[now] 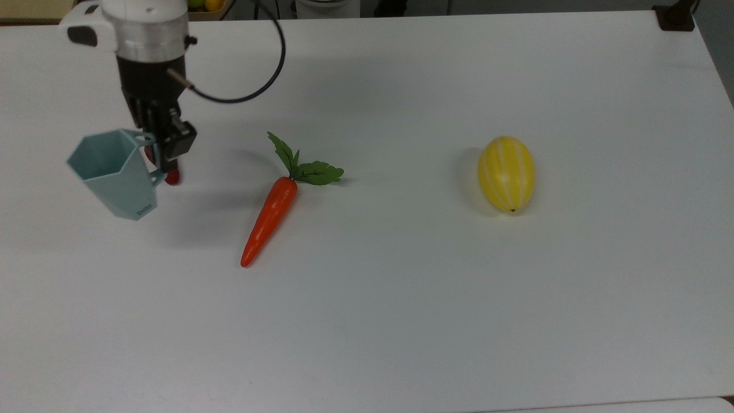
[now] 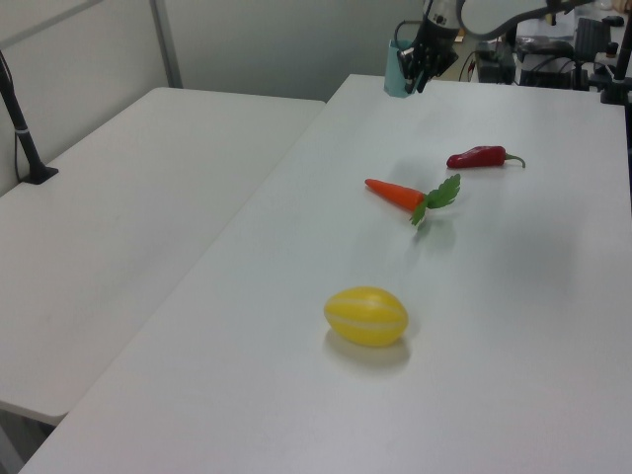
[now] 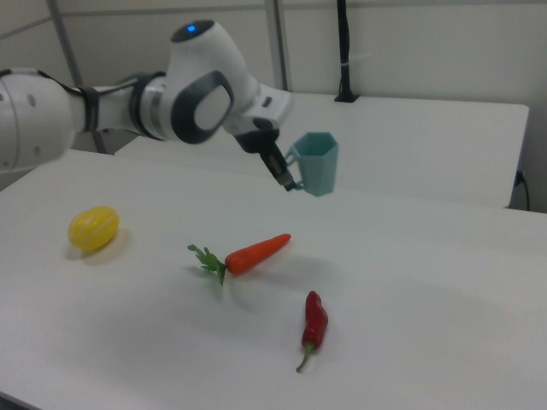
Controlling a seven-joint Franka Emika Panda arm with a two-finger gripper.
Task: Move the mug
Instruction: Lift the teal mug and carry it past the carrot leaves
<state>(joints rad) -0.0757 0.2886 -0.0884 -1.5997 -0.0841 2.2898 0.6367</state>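
Pincer [image 1: 163, 150] pinches small handle of teal mug [image 1: 114, 172]. Mug hangs in air above white tabletop [image 1: 401, 287], tipped a bit, near carrot [image 1: 269, 218]. Looks light, hard plastic, smooth. Handle grip thin, mug may swing.

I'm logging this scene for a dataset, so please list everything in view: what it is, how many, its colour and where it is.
mug: one, pale teal-blue, held clear of the table by its handle, upright.
carrot: one, orange with green leaves, lying on the table, between mug and melon in the top view.
melon: one, yellow with pale stripes, lying toward the top view's right.
chili pepper: one, dark red, lying near the carrot, nearer the right view's camera.
table: one, white, carrying the carrot, melon and pepper.
second table: one, white, at the left view's left.
gripper: one, black on a white and grey arm, jaws shut on the mug's handle.
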